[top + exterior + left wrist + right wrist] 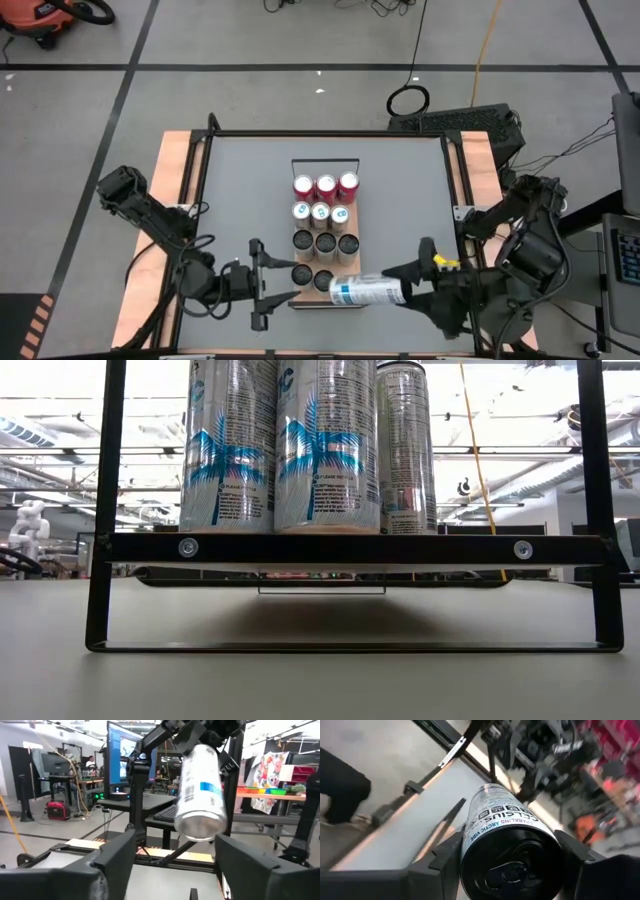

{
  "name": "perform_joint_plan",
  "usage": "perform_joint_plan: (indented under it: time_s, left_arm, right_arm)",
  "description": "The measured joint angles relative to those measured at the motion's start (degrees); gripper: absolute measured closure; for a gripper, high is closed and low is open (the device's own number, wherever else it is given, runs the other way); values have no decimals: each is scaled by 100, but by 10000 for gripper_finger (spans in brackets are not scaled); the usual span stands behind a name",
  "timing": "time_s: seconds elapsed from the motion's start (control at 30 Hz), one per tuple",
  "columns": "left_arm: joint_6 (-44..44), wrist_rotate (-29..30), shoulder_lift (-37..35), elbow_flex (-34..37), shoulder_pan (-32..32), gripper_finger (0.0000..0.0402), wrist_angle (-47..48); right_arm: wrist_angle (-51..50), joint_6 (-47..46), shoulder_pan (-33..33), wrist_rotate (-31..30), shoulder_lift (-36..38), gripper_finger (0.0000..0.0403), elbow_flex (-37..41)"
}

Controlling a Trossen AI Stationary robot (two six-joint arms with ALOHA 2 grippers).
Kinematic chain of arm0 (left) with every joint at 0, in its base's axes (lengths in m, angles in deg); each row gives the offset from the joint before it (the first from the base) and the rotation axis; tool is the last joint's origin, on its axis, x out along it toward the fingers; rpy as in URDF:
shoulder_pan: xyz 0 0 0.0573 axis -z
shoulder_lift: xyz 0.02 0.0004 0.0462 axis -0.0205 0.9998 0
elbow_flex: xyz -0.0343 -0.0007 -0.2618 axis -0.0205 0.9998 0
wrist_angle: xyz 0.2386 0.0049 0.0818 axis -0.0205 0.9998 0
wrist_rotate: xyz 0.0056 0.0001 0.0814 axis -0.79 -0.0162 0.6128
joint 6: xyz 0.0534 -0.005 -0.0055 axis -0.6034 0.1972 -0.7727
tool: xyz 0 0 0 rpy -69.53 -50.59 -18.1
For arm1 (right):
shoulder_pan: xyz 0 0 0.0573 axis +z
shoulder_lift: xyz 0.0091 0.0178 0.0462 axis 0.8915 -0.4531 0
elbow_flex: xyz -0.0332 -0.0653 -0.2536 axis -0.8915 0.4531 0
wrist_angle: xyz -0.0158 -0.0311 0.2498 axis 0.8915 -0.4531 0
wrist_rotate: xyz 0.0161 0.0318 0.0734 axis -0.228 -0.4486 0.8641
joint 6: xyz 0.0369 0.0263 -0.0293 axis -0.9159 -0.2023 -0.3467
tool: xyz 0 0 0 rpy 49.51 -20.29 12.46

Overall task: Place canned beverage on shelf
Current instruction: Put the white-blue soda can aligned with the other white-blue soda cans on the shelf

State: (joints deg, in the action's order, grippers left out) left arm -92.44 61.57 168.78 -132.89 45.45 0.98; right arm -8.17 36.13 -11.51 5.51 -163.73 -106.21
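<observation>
The right gripper [408, 292] holds a white and blue Celsius can [367, 291] tight between its two fingers. The can lies on its side in the air, over the near end of the shelf [353, 218]. In the right wrist view the dark top of the can [512, 865] faces the camera, with a finger [445, 857] pressed on each side.

The left gripper [262, 284] is just beside the near end of the shelf, on its left side. Its fingers [117, 855] are spread wide apart and hold nothing. In the left wrist view the held can [200, 795] hangs between them but farther off, with its round bottom pointing at the camera.

The shelf is a long wood board in the middle of the grey table [250, 190], with a thin black wire rail [325, 162] at its far end. Cans stand on it in rows of three: red cans [326, 186] at the far end, then white and blue cans [320, 212], then dark-topped cans [325, 242]. Two more cans stand near the left gripper.

In the low view, tall cans with a blue palm tree [325, 445] stand up on the shelf
</observation>
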Motion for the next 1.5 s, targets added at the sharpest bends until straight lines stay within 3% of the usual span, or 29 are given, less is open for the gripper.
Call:
perform_joint_plan:
  time_s: [0.2, 0.43, 0.67, 0.8, 1.03, 1.27, 1.5]
  left_arm:
    - [-328, -332, 0, -45, -189, 92, 11]
    - [108, -1045, -143, -45, -475, 88, 134]
    - [144, -1074, -383, -50, -538, 88, 714]
    - [-402, -1220, -394, -50, -516, 88, 711]
    - [-2644, -955, -230, -50, -491, 88, 623]
    - [-3991, -711, -184, -48, -439, 88, 606]
    - [-4232, -554, -184, -48, -433, 88, 607]
  right_arm:
    - [339, 1221, -179, -123, 0, 211, 2]
    - [224, 2846, -368, -96, -81, 209, 11]
    - [266, 3011, -433, -81, -87, 208, 11]
    - [373, 2228, -528, -77, -87, 211, 11]
    - [387, -1007, -856, -108, -99, 207, 11]
    - [450, -2992, -987, -228, -264, 207, 11]
    - [1001, -3738, -1143, -441, -578, 207, 11]
